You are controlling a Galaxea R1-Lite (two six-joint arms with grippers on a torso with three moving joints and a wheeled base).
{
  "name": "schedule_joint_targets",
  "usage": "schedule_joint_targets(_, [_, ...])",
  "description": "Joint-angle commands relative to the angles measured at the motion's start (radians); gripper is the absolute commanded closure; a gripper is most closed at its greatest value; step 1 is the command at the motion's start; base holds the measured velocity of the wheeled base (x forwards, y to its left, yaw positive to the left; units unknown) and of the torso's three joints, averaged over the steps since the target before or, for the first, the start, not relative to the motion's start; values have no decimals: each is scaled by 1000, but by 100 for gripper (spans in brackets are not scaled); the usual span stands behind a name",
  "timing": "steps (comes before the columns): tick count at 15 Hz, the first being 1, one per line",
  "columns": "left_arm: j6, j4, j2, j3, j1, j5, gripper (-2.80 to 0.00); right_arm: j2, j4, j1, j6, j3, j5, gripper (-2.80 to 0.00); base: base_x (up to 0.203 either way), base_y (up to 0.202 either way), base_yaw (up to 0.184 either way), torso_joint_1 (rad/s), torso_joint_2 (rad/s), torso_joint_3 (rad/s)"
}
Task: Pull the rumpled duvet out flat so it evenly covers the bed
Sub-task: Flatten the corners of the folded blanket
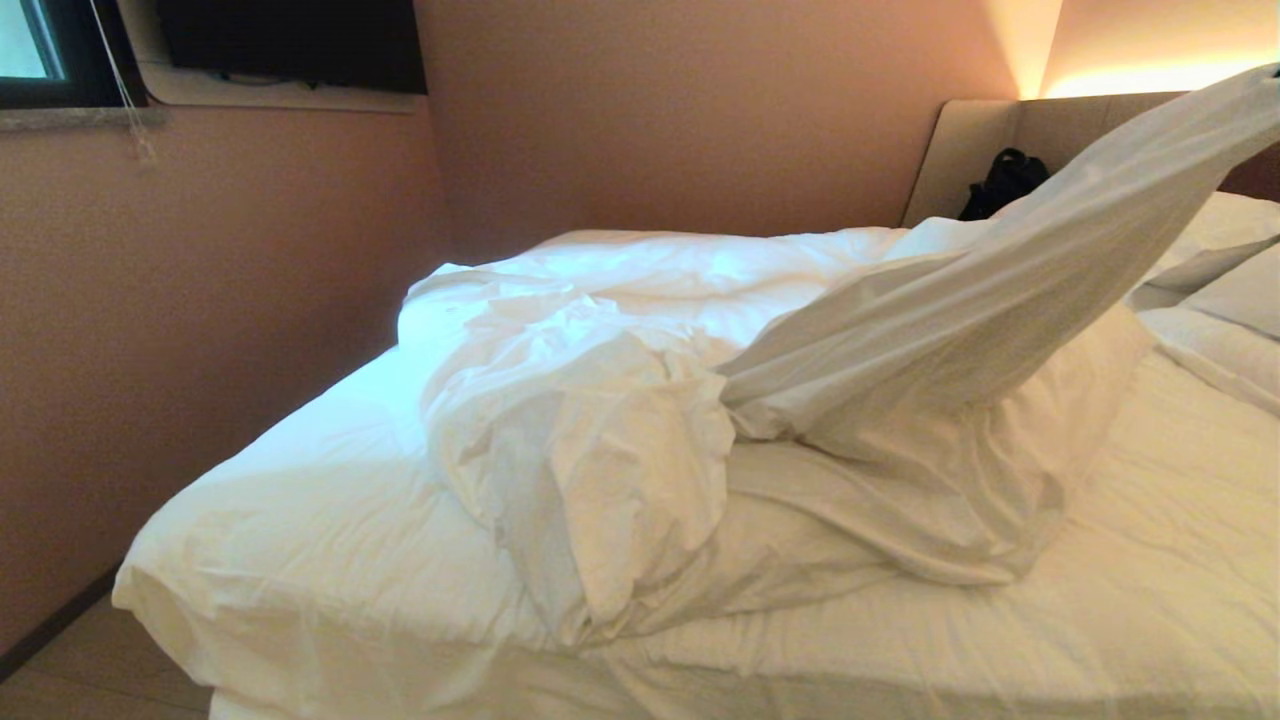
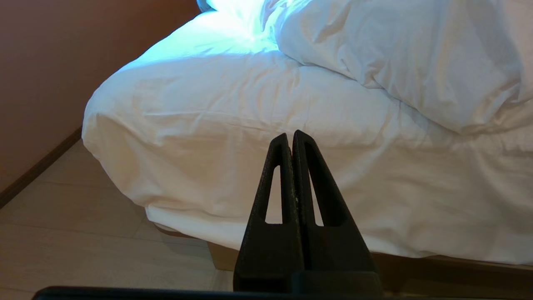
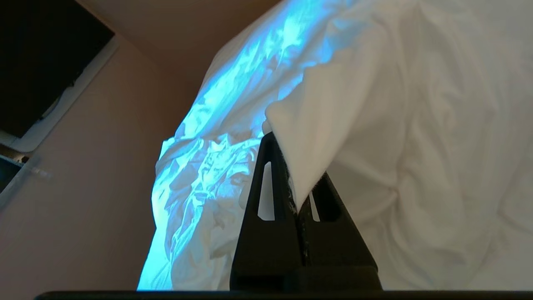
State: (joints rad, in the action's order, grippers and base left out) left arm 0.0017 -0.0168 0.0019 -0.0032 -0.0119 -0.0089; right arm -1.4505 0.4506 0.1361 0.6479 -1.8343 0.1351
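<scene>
The duvet lies bunched in a thick heap across the middle of the bed, with one stretch of its cover drawn up into a taut, ridged sail that climbs away from the heap toward the headboard end and runs out of the head view at its upper right edge. At that raised end the right gripper is clamped on a fold of the duvet, the white cloth pinched between its closed black fingers; how deep the bite goes is hard to judge, since the fabric drapes over one finger and hides the tips. Around the heap, the fitted sheet shows bare on the side toward the headboard and along the near edge, so the bed is far from evenly covered. Pillows sit close to the headboard, beyond the lifted cloth, and a dark bag rests against the headboard's corner. The left gripper hangs shut and empty beside the bed's foot corner, above the level of the mattress. The risks from here: a thin pinch could slip out as the weight of the heap loads it, or the pull may drag only the cover while the filling stays bunched, or the rising cloth could sweep the pillows askew.
</scene>
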Motion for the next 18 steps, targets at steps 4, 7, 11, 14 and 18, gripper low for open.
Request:
schedule_joint_targets(4, [0, 0, 0, 0, 0, 0, 0, 145, 41, 53, -42, 67, 1, 0, 0, 0, 0, 0, 0, 0])
schedule_joint_targets(7, [0, 0, 0, 0, 0, 0, 0, 255, 49, 62, -85, 206, 0, 0, 0, 0, 0, 0, 0, 0])
schedule_joint_targets(11, [0, 0, 0, 0, 0, 0, 0, 337, 44, 63, -142, 418, -24, 0, 0, 0, 0, 0, 0, 0])
schedule_joint_targets(14, [0, 0, 0, 0, 0, 0, 0, 341, 29, 62, -157, 561, -47, -280, 0, 0, 0, 0, 0, 0])
schedule_joint_targets(18, [0, 0, 0, 0, 0, 0, 0, 329, 76, 40, -253, 621, -40, -280, 0, 0, 0, 0, 0, 0])
